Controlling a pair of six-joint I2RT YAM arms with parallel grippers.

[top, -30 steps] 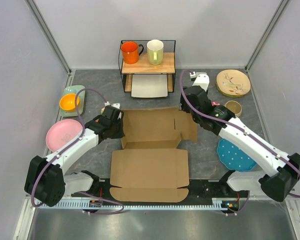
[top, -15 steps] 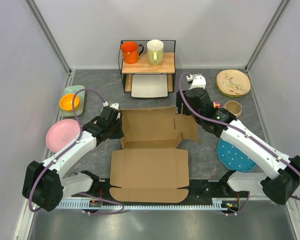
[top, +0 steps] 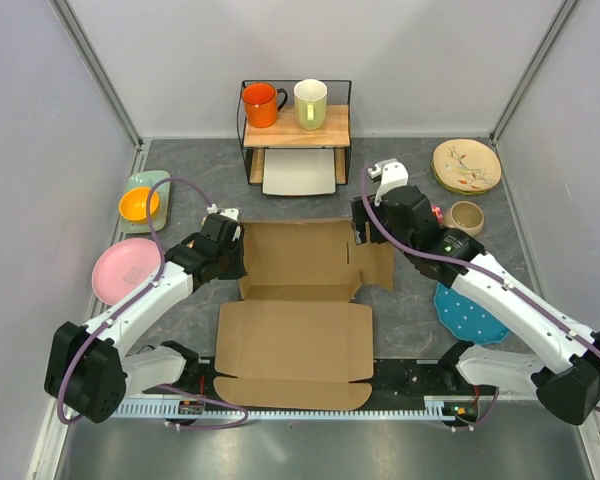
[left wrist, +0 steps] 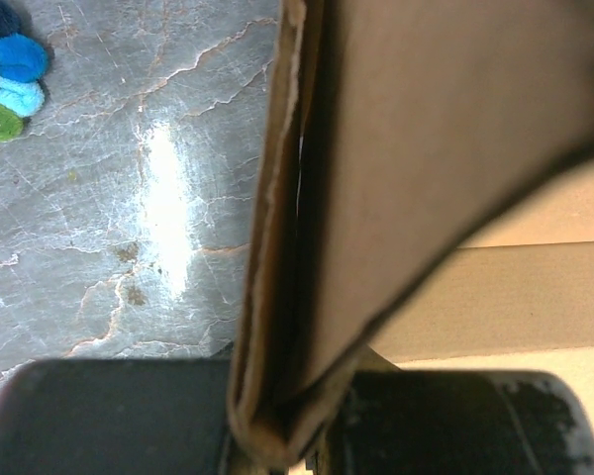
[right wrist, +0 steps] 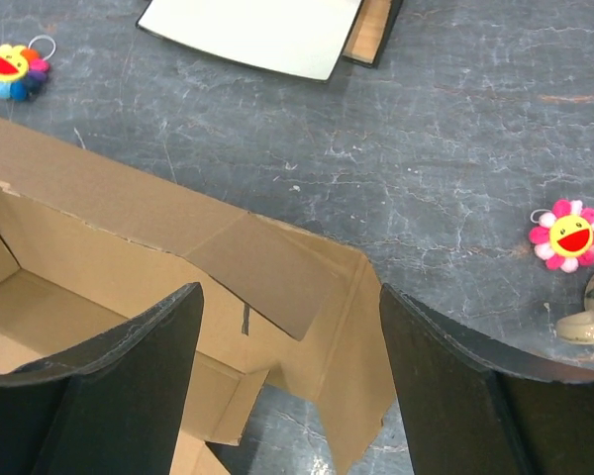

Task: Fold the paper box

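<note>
Paper box (top: pixel 295 335) edge clamped in left pincer (top: pixel 232 255).

I see my right claw (right wrist: pixel 289 299) spread wide above the paper box (right wrist: pixel 89 213) corner, white tray (right wrist: pixel 252 30) beyond, smiling flower toy (right wrist: pixel 568 236) on grey bench (right wrist: pixel 455 139)

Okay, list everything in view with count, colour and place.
paper box: 1, brown, centre
shelf: 1, wood, far centre
mugs: 2, orange, cream, on shelf
tray: 1, white, under shelf
bowl: 1, orange, left, on green dish
plates: 3, pink left, beige far right, blue right
cup: 1, beige, right
flower toys: 2, rainbow, pink, on table
left end effector: 1, black, shut on paper box's left flap
right end effector: 1, black, open above box's far right corner
</note>
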